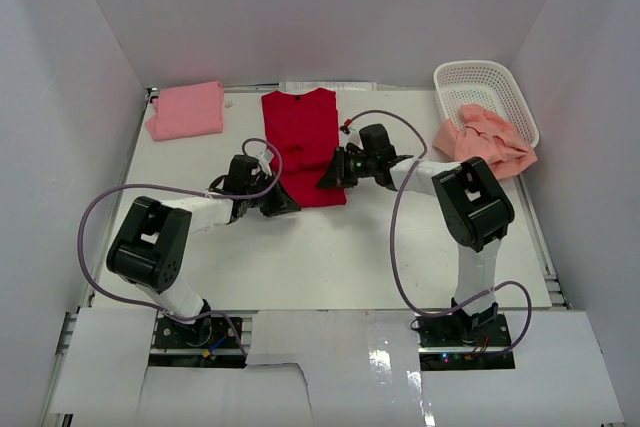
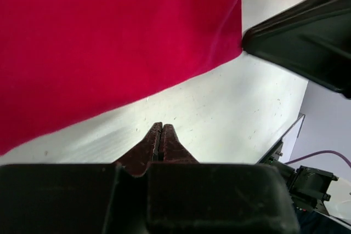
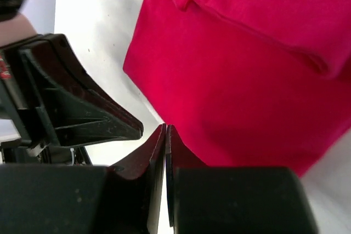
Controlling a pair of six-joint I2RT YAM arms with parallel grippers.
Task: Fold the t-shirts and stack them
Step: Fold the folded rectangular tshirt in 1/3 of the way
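**A:** 3 shirts are out on the desk point(image 1: 330, 257). Where does each one lie?

**B:** The red shirt point(image 1: 300, 142) lies flat at the upper centre of the overhead view, collar toward the top. The pink shirt point(image 1: 187, 110) is a folded block at the upper left, well apart from it. The peach shirt point(image 1: 487, 142) is crumpled at the upper right, spilling over the near rim of the white basket point(image 1: 470, 69).

**A:** And the 2 arms?

**B:** Both reach in to the red shirt's lower part. The left pincer point(image 1: 283, 199) is at its lower left corner. The right pincer point(image 1: 325, 177) is on its lower right side. The 2 are near each other.

**A:** Is either one holding cloth?

**B:** The left pincer is clenched, fingers pressed flat together with nothing between them. In its own wrist view the tips sit over bare desk, just short of the hem. The right pincer is clenched too. In its wrist view the tips meet right at the shirt's edge, and no cloth shows between them.

**A:** Anything else about the red shirt?

**B:** The right wrist view shows a folded layer across its upper part.
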